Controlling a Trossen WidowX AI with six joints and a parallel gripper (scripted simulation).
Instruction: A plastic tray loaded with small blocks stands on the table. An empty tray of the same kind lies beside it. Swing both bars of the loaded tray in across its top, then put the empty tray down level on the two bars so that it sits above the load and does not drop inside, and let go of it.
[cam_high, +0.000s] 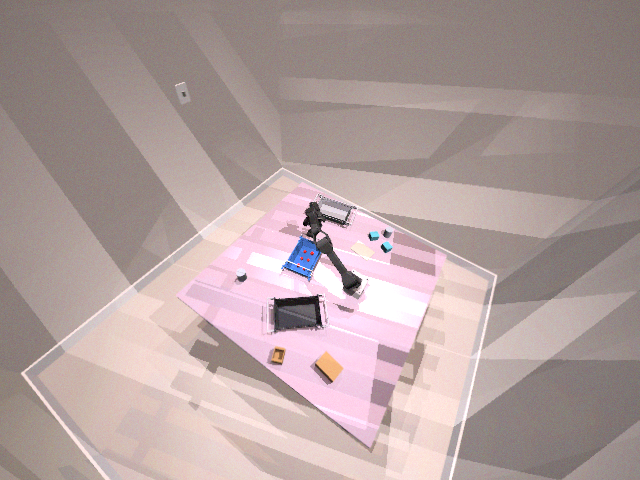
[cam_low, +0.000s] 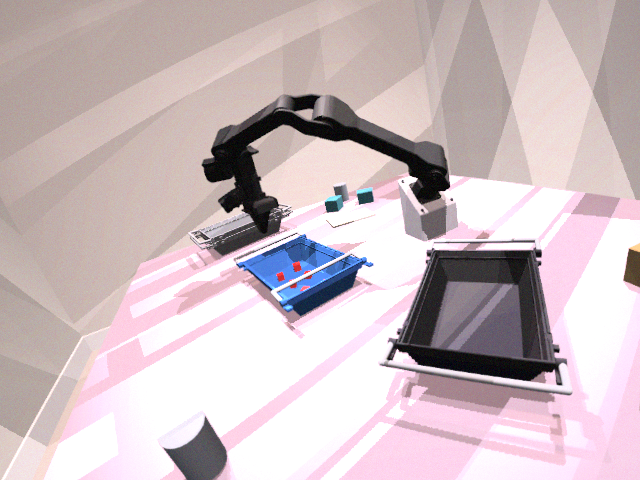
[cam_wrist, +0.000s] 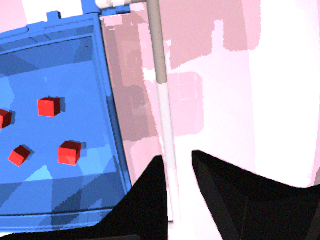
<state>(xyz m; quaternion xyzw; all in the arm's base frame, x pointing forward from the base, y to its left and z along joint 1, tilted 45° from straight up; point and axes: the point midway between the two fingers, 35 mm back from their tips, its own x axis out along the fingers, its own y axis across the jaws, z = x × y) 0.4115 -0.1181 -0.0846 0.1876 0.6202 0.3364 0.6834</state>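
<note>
The loaded blue tray (cam_high: 295, 250) (cam_low: 330, 295) (cam_wrist: 45, 37) holds several small red blocks (cam_high: 305, 251) (cam_low: 296, 266) (cam_wrist: 49, 107). Its near wire bar (cam_high: 299, 266) (cam_low: 315, 273) lies in across the top. Its far wire bar (cam_low: 267, 248) (cam_wrist: 166, 110) stands out beyond the far end. My gripper (cam_low: 264, 230) (cam_wrist: 176, 159) points down over that far bar. Its fingers are a little apart and empty, one on either side of the bar's line in the wrist view; their height over it is unclear. An empty black tray (cam_high: 297, 314) (cam_low: 480, 315) stands apart, bars out over its ends.
A grey tray (cam_high: 334, 210) (cam_low: 242, 236) with wire bars stands behind the blue one. Teal blocks (cam_high: 373, 236) (cam_low: 333, 203), a flat card (cam_high: 362, 250) (cam_low: 350, 220), a front cylinder (cam_high: 241, 275) (cam_low: 196, 449), a small orange box (cam_high: 278, 355) and an orange block (cam_high: 329, 366) are around.
</note>
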